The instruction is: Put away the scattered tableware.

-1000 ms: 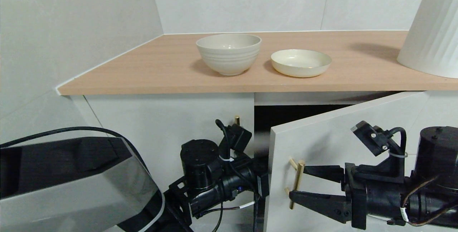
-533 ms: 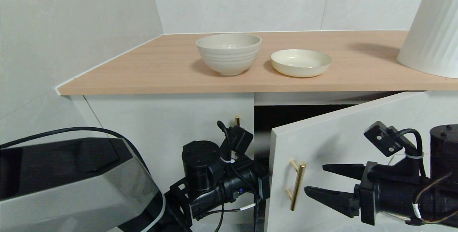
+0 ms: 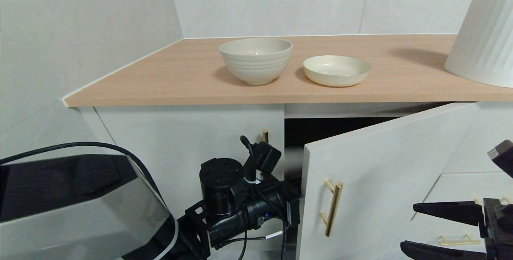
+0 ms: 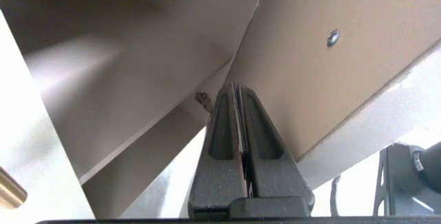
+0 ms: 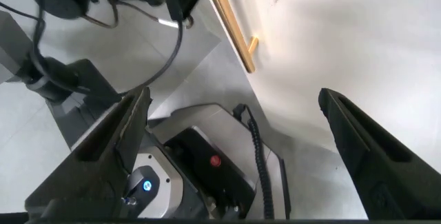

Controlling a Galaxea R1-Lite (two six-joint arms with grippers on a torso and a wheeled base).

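A ribbed cream bowl (image 3: 255, 59) and a shallow cream dish (image 3: 336, 69) stand side by side on the wooden countertop (image 3: 168, 79). Below them the white cabinet door (image 3: 380, 172) hangs partly open, its gold handle (image 3: 332, 208) free. My right gripper (image 3: 408, 226) is open, low and to the right of that handle, apart from it. In the right wrist view the right gripper (image 5: 234, 96) holds nothing, and the handle (image 5: 231, 10) lies beyond it. My left gripper (image 4: 236, 93) is shut on nothing, poking into the gap behind the door's free edge, near its inner face (image 4: 344, 65).
A large white lampshade (image 3: 485, 31) stands on the counter at the far right. The dark cabinet opening (image 3: 320, 130) shows above the door's top edge. A second gold handle (image 3: 459, 239) sits on a lower panel to the right. The wall closes in on the left.
My right gripper has moved away from the door handle and drawn back to the right and lower. The door stays ajar. The left arm has hardly moved.
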